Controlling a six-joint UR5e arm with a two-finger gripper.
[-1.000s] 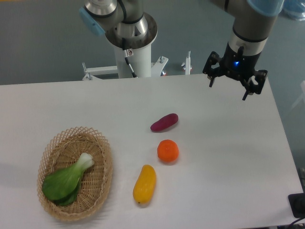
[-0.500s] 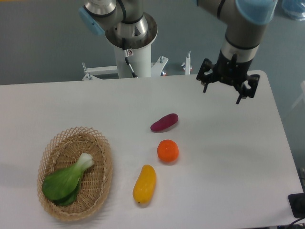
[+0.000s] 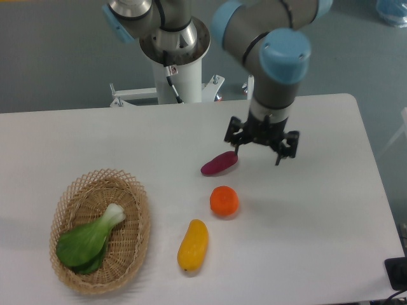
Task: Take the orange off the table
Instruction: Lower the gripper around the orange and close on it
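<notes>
The orange [image 3: 224, 201] is a small round bright orange fruit on the white table [image 3: 318, 241], near the middle. My gripper [image 3: 259, 150] hangs above the table, up and to the right of the orange and apart from it. Its fingers [image 3: 278, 154] are spread open and hold nothing. The left fingertip is close to the right end of the purple sweet potato [image 3: 219, 162].
A yellow-orange elongated fruit [image 3: 193, 245] lies below-left of the orange. A wicker basket [image 3: 135, 241] with a green leafy vegetable [image 3: 89, 240] stands at the left. The robot's base column [image 3: 177, 70] stands behind the table's far edge.
My gripper has moved left and down from the table's far right corner to just right of the sweet potato, closer to the orange. The fruits have not moved.
</notes>
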